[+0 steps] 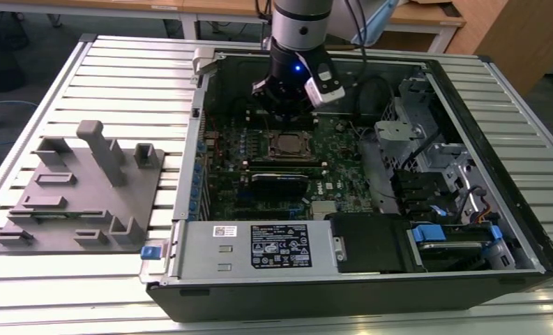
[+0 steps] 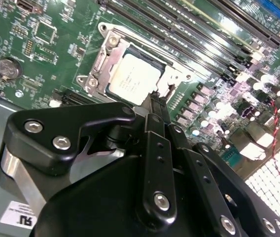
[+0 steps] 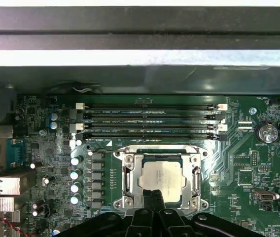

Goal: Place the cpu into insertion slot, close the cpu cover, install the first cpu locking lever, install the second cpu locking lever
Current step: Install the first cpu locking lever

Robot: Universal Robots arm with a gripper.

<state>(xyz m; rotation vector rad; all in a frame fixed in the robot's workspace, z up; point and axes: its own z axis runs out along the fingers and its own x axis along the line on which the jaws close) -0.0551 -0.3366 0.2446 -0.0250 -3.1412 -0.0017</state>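
The cpu [image 3: 162,175], a dull silver square, lies flat in the insertion slot [image 3: 119,200] on the green motherboard. The cpu cover [image 3: 128,163] lies down over it as a silver frame, with the chip showing through its window. My gripper [image 3: 154,195] is shut, its thin black fingertips pressed together with nothing visible between them. The tips sit right at the edge of the cover, beside the chip. In the second wrist view the gripper [image 2: 157,98] meets a small tab on the frame next to the cpu [image 2: 131,75]. From the exterior view the gripper [image 1: 286,125] hangs just above the cpu [image 1: 290,144].
Several long black memory slots [image 3: 150,121] run beside the socket. A black card [image 1: 278,183] and a cable bundle [image 1: 374,94] lie nearby in the open case [image 1: 192,209]. A grey fixture block [image 1: 86,188] stands on the slatted table at the exterior view's left.
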